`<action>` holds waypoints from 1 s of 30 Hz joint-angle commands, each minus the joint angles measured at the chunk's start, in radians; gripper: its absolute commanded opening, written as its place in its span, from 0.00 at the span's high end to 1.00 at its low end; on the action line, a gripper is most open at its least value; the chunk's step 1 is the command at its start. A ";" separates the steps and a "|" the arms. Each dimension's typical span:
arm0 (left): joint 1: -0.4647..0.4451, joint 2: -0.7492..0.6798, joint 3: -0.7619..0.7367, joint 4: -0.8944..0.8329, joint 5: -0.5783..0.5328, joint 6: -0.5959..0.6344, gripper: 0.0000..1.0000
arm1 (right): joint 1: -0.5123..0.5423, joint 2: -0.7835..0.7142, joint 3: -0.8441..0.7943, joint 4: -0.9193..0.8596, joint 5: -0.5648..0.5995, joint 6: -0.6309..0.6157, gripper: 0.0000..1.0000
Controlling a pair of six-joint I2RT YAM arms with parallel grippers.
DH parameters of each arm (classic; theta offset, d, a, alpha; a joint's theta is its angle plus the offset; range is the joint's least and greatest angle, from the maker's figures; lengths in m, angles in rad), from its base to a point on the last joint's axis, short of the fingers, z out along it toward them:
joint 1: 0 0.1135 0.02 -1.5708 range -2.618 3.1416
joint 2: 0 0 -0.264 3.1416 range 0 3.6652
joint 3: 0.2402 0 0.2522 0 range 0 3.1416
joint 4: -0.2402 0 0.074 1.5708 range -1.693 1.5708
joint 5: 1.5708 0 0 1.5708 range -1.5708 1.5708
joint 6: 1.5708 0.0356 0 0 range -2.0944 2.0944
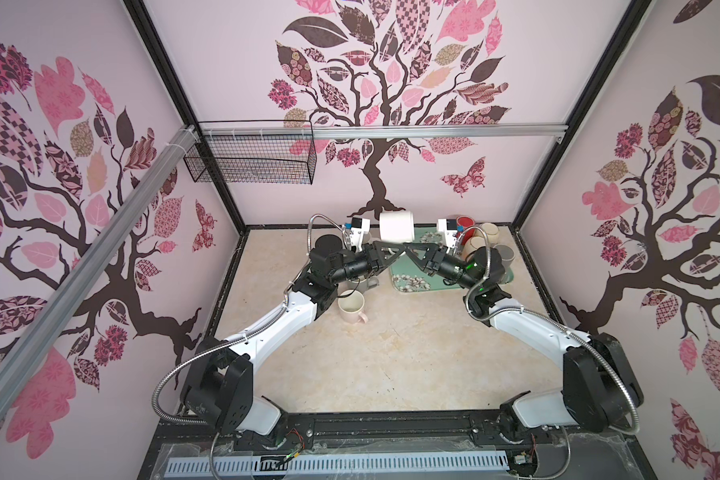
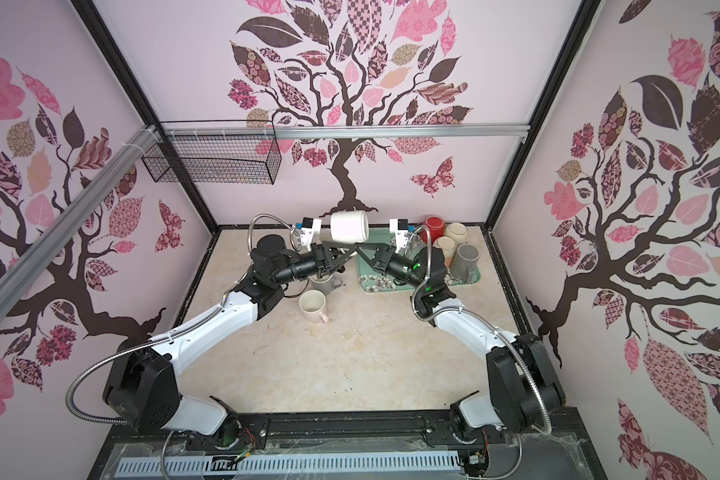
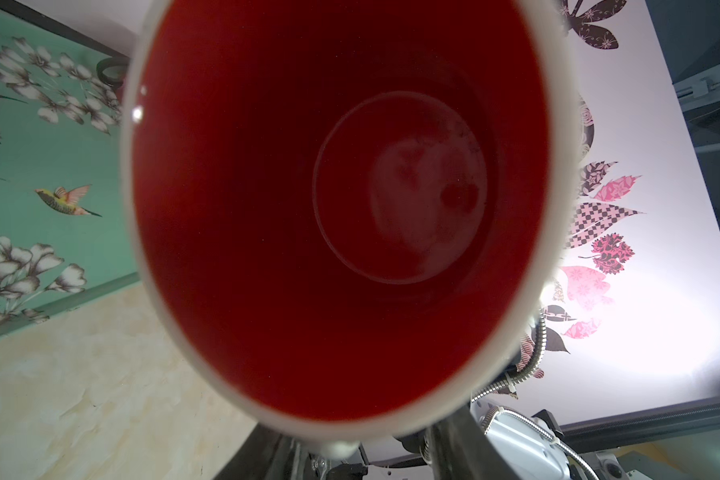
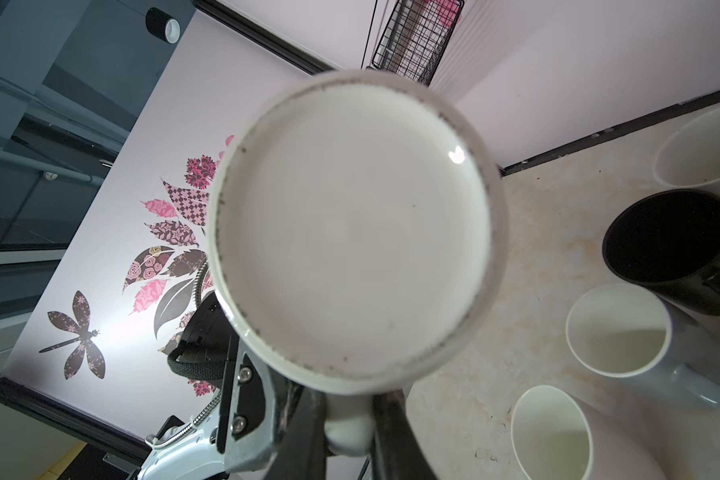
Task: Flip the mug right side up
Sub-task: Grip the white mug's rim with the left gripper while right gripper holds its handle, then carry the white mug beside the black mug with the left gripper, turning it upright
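Black wire mesh forms the basket [image 1: 250,160] that is hung on the far wall at the left. Nearer, on the marbled table [image 1: 391,353], a pink mug [image 1: 352,306] is seen upright. A pale grey mug [image 1: 364,284] stands just on its far side, half covered by the left arm. A black mug [image 4: 674,249] beside them is shown only in the right wrist view; in both top views it is hidden under that arm.

The left claw [image 1: 395,248] is raised above the table. In the left wrist view its jaws are seen partly apart, set to either side of the lower rim of the white mug [image 1: 396,226]; whether they press on it cannot be told. The white mug is held in the air on its side, just above both claws, over the left edge of the teal tray [image 1: 408,284]. Its mouth is turned left, so its red inside is revealed only by the left wrist view and its flat white base only by the right one. The right claw [image 1: 414,251] is closed on the handle [image 4: 348,436], which is on the mug's underside.

Hummingbirds on the tray are made out in the left wrist view alone. Lettering on the white wrist camera [image 1: 447,226] is too small to be read. At the tray's right end a red mug [image 1: 465,222], two beige mugs [image 1: 489,232] and a tall grey mug [image 1: 504,254] are grouped.
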 commanded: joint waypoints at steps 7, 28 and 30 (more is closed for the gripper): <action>0.001 -0.024 -0.004 0.146 -0.031 -0.042 0.72 | 0.012 -0.035 0.009 0.144 0.002 0.056 1.00; 0.106 -0.075 -0.080 0.067 -0.004 0.057 1.00 | 0.019 0.027 0.046 0.001 -0.001 -0.051 0.54; 0.109 -0.071 -0.069 0.040 -0.011 0.085 1.00 | 0.018 0.021 0.048 -0.025 0.002 -0.074 0.52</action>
